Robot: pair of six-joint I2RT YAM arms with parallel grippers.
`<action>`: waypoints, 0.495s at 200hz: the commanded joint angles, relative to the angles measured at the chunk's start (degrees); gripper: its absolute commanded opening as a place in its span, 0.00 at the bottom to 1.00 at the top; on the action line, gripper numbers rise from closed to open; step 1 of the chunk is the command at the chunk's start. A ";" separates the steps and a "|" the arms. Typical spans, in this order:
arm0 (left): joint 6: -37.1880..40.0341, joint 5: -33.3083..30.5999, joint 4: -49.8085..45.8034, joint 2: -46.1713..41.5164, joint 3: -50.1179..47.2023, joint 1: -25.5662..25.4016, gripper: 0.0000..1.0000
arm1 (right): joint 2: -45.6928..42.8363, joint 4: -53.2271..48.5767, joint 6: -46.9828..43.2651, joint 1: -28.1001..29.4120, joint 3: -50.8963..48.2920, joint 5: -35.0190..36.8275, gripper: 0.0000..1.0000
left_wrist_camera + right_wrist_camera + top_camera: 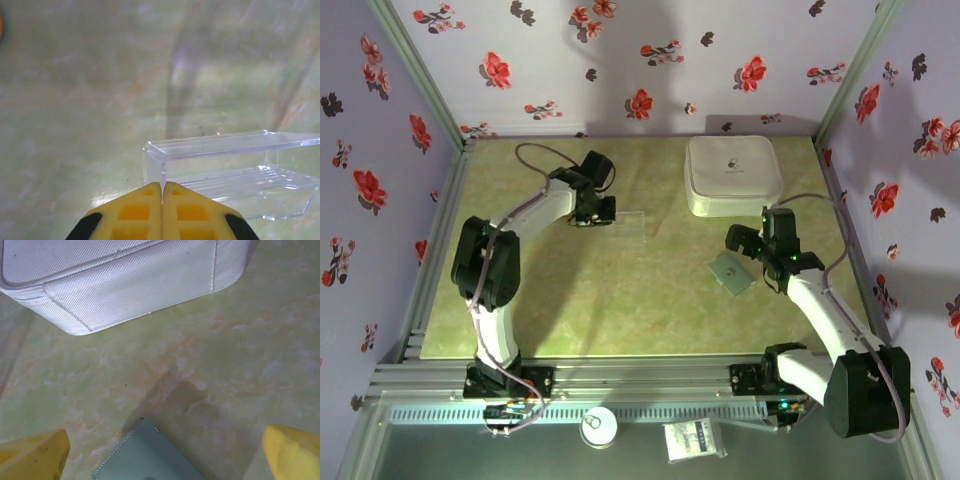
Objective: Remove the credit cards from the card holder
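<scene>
Card holder (730,272): flat on the table, centre right of the top view, just below white case (733,175); contents cannot be told.
Clear plastic box (235,175): lower right of the left wrist view.
Left gripper (162,186): jaws pressed together, tips at the box's corner.
Right gripper (164,447): jaws wide, holder's corner between them, untouched.

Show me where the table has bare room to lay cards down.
Bare: the centre-front stretch of table between the clear box and the card holder, and the back strip left of the white case. Crowded: right side, where case, holder and right pincer sit close.
</scene>
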 commanded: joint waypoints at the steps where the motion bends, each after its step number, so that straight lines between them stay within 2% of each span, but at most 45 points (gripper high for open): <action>1: -2.89 1.00 0.10 3.80 5.30 -0.67 0.00 | 0.14 -1.19 -1.01 0.33 0.18 0.71 0.99; 39: -5.01 3.05 1.65 9.87 10.33 -0.76 0.00 | 0.90 -1.30 -1.00 0.40 0.48 -0.05 0.99; 99: -5.96 4.17 2.22 14.08 14.20 -1.05 0.00 | 1.52 -1.43 -0.92 0.40 0.52 -0.98 0.99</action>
